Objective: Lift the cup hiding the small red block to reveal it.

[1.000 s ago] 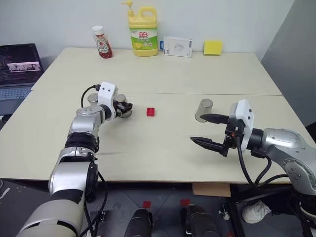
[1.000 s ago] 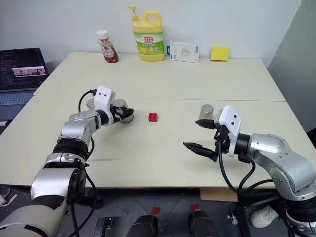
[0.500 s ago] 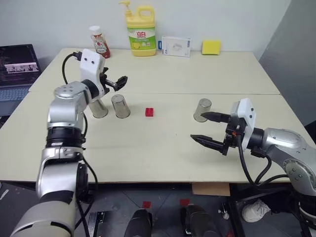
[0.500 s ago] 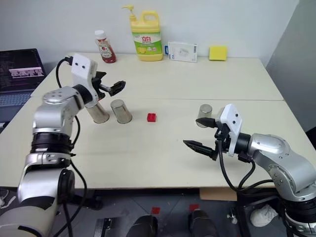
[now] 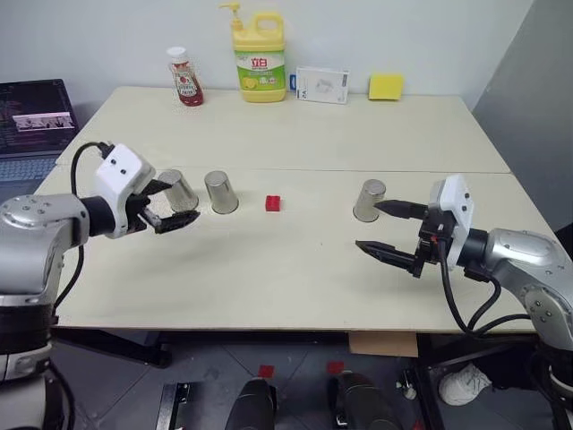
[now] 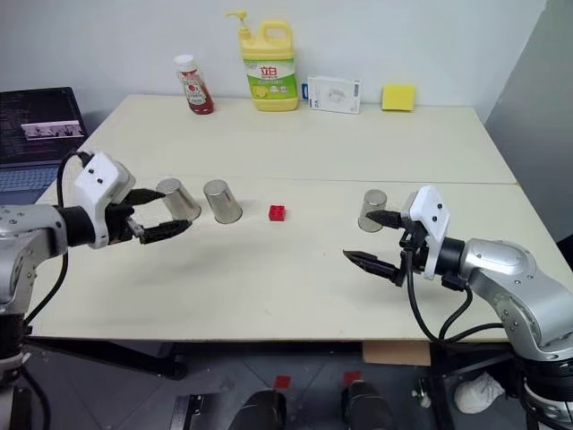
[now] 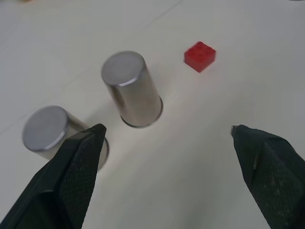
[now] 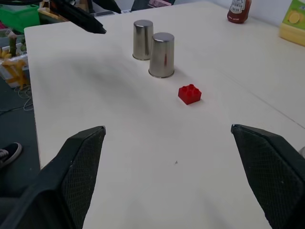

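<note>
red and knobbly, the small block point(image 5: 273, 203) already sits bare on the pale matte worktop point(image 5: 295, 269), just beside the middle cup point(image 5: 220, 192), so you can judge the reveal done. that cup stands upside down, a smooth, slightly tapered metal tumbler with no handle. a twin cup point(image 5: 178, 190) stands close on its left, and a third cup point(image 5: 368, 200) is well apart toward your right arm.

your left gripper point(image 5: 173, 207) hangs above the worktop near the two left cups, its black textured fingers point(image 7: 71, 176) spread wide with nothing between them. your right gripper point(image 5: 389, 230) hovers just by the third cup, fingers apart too, touching nothing, likely just parked while the left arm works.
</note>
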`<action>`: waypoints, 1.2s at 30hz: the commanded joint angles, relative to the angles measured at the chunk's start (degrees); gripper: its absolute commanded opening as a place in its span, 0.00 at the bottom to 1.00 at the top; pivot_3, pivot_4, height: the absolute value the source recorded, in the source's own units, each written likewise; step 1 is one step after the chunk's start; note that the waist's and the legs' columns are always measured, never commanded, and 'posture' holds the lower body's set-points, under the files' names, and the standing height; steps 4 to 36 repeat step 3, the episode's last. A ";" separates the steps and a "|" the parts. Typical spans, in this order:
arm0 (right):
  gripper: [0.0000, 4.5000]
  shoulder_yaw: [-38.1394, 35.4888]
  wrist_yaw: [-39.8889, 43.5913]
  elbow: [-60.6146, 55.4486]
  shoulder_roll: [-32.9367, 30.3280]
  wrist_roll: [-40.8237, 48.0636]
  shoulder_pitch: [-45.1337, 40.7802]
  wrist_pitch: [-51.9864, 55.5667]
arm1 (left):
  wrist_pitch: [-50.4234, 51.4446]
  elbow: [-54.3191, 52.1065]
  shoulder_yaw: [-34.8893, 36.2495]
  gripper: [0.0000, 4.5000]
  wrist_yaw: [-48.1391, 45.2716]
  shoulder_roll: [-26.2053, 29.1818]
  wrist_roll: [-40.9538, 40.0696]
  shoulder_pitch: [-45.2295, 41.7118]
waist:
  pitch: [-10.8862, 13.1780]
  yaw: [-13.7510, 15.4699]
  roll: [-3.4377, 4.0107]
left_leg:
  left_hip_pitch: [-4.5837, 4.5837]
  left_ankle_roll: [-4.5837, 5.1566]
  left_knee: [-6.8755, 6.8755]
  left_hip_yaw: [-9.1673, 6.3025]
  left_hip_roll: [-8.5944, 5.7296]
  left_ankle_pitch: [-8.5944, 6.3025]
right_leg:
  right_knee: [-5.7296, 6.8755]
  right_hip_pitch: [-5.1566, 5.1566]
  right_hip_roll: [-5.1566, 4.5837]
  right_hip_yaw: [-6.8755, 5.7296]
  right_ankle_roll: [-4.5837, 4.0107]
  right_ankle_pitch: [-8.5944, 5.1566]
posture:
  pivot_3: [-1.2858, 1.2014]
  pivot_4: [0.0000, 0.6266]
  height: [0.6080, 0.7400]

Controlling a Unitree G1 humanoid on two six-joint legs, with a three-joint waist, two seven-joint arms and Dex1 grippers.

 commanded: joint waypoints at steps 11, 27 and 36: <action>1.00 -0.79 1.66 0.46 -0.70 -1.00 -0.21 -1.64 | 0.84 -4.82 5.52 0.99 0.90 0.78 -3.02 3.89 | 0.00 0.03 0.00 | -0.01 0.00 0.00 -0.01 0.01 0.00 | 0.00 -0.03 0.01 -0.02 0.00 0.00 | 0.52 0.24 1.00; 1.00 -0.79 1.66 0.46 -0.70 -1.00 -0.21 -1.64 | 0.84 -4.82 5.52 0.99 0.90 0.78 -3.02 3.89 | 0.00 0.03 0.00 | -0.01 0.00 0.00 -0.01 0.01 0.00 | 0.00 -0.03 0.01 -0.02 0.00 0.00 | 0.52 0.24 1.00; 1.00 -0.79 1.66 0.46 -0.70 -1.00 -0.21 -1.64 | 0.84 -4.82 5.52 0.99 0.90 0.78 -3.02 3.89 | 0.00 0.03 0.00 | -0.01 0.00 0.00 -0.01 0.01 0.00 | 0.00 -0.03 0.01 -0.02 0.00 0.00 | 0.52 0.24 1.00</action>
